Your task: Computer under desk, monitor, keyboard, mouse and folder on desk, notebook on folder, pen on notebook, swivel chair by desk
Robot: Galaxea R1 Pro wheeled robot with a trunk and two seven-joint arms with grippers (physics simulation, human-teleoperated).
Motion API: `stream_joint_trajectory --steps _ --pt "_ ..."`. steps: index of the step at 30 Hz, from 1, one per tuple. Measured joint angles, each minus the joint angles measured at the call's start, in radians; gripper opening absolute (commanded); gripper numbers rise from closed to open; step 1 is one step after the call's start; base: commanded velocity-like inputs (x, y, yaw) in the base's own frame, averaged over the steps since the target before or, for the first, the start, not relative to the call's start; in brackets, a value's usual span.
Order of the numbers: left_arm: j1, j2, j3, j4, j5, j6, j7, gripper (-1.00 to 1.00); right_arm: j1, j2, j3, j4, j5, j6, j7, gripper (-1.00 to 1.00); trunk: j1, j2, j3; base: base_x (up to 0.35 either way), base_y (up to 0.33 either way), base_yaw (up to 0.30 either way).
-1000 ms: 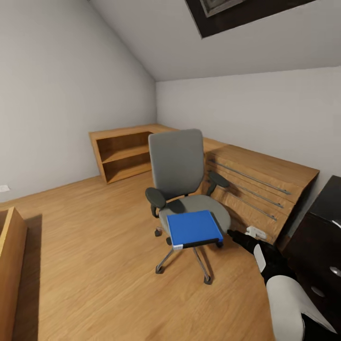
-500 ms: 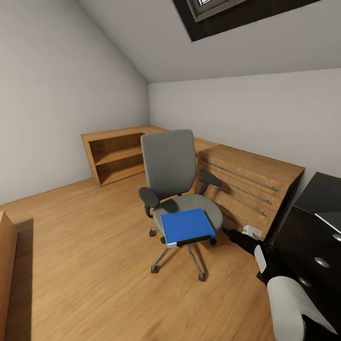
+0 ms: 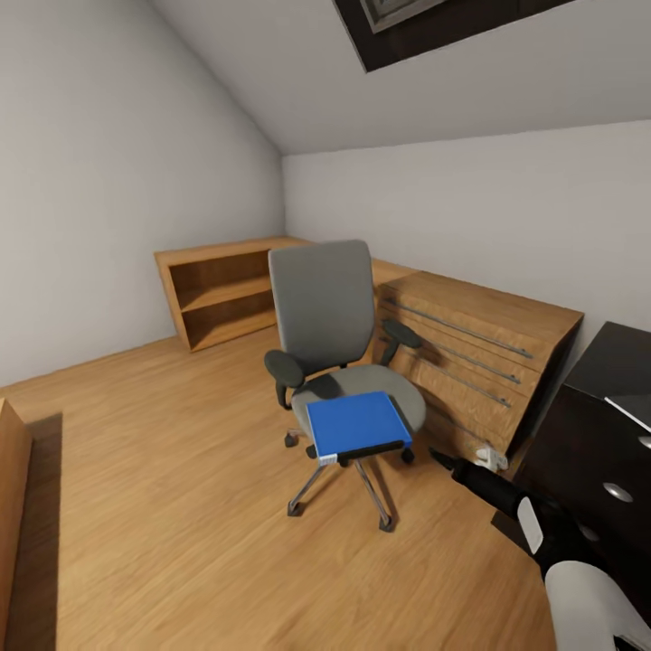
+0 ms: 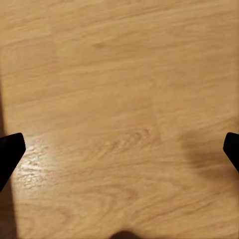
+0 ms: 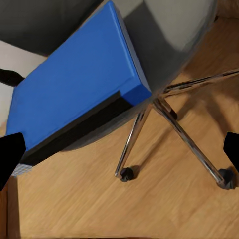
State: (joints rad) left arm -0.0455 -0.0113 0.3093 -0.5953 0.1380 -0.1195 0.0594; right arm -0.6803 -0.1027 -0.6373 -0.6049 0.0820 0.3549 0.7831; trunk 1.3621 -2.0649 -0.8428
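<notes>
The grey swivel chair (image 3: 324, 303) stands mid-room on the wood floor, its seat facing me. The blue folder (image 3: 357, 423) lies flat on the seat, its black edge overhanging the front. In the right wrist view the folder (image 5: 74, 94) is close ahead above the chrome star base (image 5: 186, 134), and my right gripper (image 5: 119, 152) is open and holds nothing. Seen from the head, the right gripper (image 3: 443, 458) points at the chair from the right, just short of the seat. My left gripper (image 4: 119, 152) is open over bare floor. The black desk (image 3: 601, 425) shows at the right edge.
A low oak chest (image 3: 475, 348) with long bar handles stands against the wall behind the chair, next to the desk. An open oak shelf unit (image 3: 221, 289) fills the far corner. Another wooden piece (image 3: 9, 506) stands at the left edge. Open floor lies left of the chair.
The head view swung, so the chair sits further left in the picture. My right arm has stretched out lower and straighter toward the chair seat. The folder has not moved.
</notes>
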Motion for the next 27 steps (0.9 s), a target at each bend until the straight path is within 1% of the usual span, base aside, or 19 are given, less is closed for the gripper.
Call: stream_joint_trajectory --steps 1,2,3,4,5,8,9,11,12,14,15,17,18,19,20,21,22,25,27 --pt "0.0 0.0 0.0 0.0 0.0 0.0 0.0 1.0 0.003 -0.007 0.0 0.01 -0.012 0.002 0.029 1.0 0.004 -0.007 -0.003 0.0 0.0 0.0" --pt "0.0 0.0 0.0 0.0 0.0 0.0 -0.001 1.0 0.006 -0.02 -0.001 0.028 -0.032 0.016 0.068 1.0 0.008 -0.014 -0.006 0.0 0.0 0.0" --pt "0.0 0.0 0.0 0.0 0.0 0.0 -0.001 1.0 0.008 -0.03 -0.001 0.04 -0.048 0.031 0.092 1.0 0.012 -0.021 -0.009 0.0 0.0 0.0" --pt "0.0 0.0 0.0 0.0 0.0 -0.001 0.0 1.0 0.008 -0.036 -0.001 0.046 -0.057 0.04 0.103 1.0 0.015 -0.028 -0.013 0.0 0.0 0.0" --pt "0.0 0.0 -0.001 0.0 0.0 -0.001 0.0 1.0 0.009 -0.049 -0.002 0.059 -0.087 0.062 0.132 1.0 0.019 -0.035 -0.016 0.0 0.0 0.0" --pt "0.0 0.0 -0.004 -0.002 -0.001 0.0 0.001 1.0 0.009 -0.066 -0.003 0.07 -0.127 0.087 0.157 1.0 0.031 -0.056 -0.025 0.0 0.0 0.0" --pt "0.0 -0.002 -0.007 -0.028 -0.002 0.007 0.0 1.0 0.009 -0.076 -0.003 0.083 -0.168 0.114 0.167 1.0 0.035 -0.063 -0.028 0.0 0.0 0.0" --pt "0.0 -0.007 -0.008 -0.087 -0.003 0.035 -0.001 1.0 0.009 -0.078 -0.003 0.089 -0.184 0.124 0.17 1.0 0.042 -0.077 -0.034 0.0 0.0 0.0" --pt "0.0 -0.009 -0.009 -0.127 -0.004 0.076 -0.001 1.0 0.009 -0.078 -0.003 0.091 -0.188 0.126 0.171 1.0 0.046 -0.084 -0.038 0.0 0.0 0.0" --pt "-0.001 -0.011 -0.01 -0.319 -0.006 0.301 -0.003 1.0 0.01 -0.078 -0.002 0.093 -0.192 0.129 0.171 1.0 0.054 -0.098 -0.044 0.0 0.0 0.0" --pt "0.0 -0.012 -0.01 -0.392 -0.005 0.368 -0.004 1.0 0.01 -0.077 -0.002 0.094 -0.193 0.127 0.17 1.0 0.057 -0.105 -0.047 0.0 0.0 0.0" --pt "0.0 -0.014 -0.01 -0.588 -0.004 0.545 -0.007 1.0 0.01 -0.076 -0.001 0.104 -0.191 0.124 0.169 1.0 0.065 -0.119 -0.053 0.0 0.0 0.0" --pt "0.0 -0.015 -0.011 -0.665 -0.003 0.624 -0.007 1.0 0.01 -0.076 -0.001 0.111 -0.19 0.123 0.169 1.0 0.069 -0.126 -0.056 0.0 0.0 0.0" --pt "0.0 -0.015 -0.012 -0.687 -0.003 0.647 -0.008 1.0 0.01 -0.076 -0.001 0.112 -0.19 0.123 0.169 1.0 0.073 -0.133 -0.059 0.0 0.0 0.0" --pt "0.0 -0.013 -0.06 -0.775 0.0 0.714 -0.008 1.0 0.009 -0.077 -0.001 0.116 -0.189 0.122 0.171 1.0 0.077 -0.14 -0.063 0.0 0.0 0.0" --pt "0.0 -0.013 -0.086 -0.833 -0.002 0.742 -0.007 1.0 0.01 -0.077 -0.001 0.117 -0.188 0.122 0.172 1.0 0.08 -0.147 -0.066 0.0 0.0 0.0" --pt "0.0 -0.013 -0.101 -0.869 -0.001 0.789 -0.007 1.0 0.009 -0.077 -0.001 0.118 -0.188 0.122 0.173 1.0 0.084 -0.154 -0.069 0.0 0.0 0.0" --pt "0.0 -0.015 -0.117 -0.884 0.0 0.839 -0.005 1.0 0.009 -0.077 -0.001 0.117 -0.188 0.122 0.173 1.0 0.096 -0.175 -0.078 0.0 0.0 0.0" --pt "0.0 -0.015 -0.122 -0.855 0.0 0.844 -0.005 1.0 0.01 -0.078 -0.001 0.117 -0.188 0.121 0.173 1.0 0.104 -0.189 -0.085 0.0 0.0 0.0"
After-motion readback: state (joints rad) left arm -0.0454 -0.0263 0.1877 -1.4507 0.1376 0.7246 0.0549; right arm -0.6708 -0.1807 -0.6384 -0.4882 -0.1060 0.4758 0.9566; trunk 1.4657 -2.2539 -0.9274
